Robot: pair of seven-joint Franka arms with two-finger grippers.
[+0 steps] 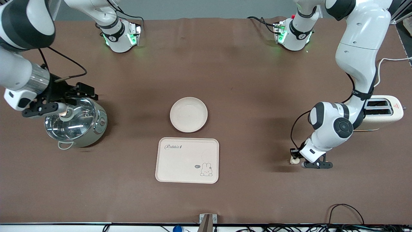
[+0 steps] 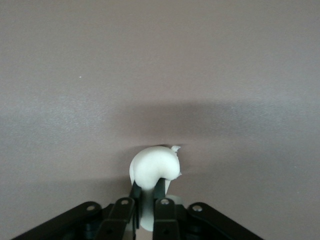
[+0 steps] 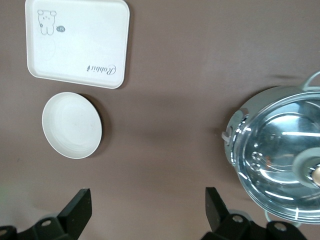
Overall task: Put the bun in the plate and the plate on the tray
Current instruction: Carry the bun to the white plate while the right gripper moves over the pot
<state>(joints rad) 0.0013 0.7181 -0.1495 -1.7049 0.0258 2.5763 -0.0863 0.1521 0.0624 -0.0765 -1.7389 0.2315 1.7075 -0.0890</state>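
Note:
The round cream plate (image 1: 188,114) sits mid-table, with the rectangular Rabbit tray (image 1: 187,159) just nearer to the front camera. Both show in the right wrist view: the plate (image 3: 71,125) and the tray (image 3: 77,42). My left gripper (image 1: 295,160) is low over the table toward the left arm's end and is shut on the small pale bun (image 1: 293,160). In the left wrist view the bun (image 2: 154,167) is pinched between the fingers (image 2: 133,192). My right gripper (image 1: 72,96) is open and empty, up over the steel pot.
A steel pot with a glass lid (image 1: 76,124) stands toward the right arm's end; it also shows in the right wrist view (image 3: 280,155). A cream toaster (image 1: 383,112) stands toward the left arm's end, by the left arm.

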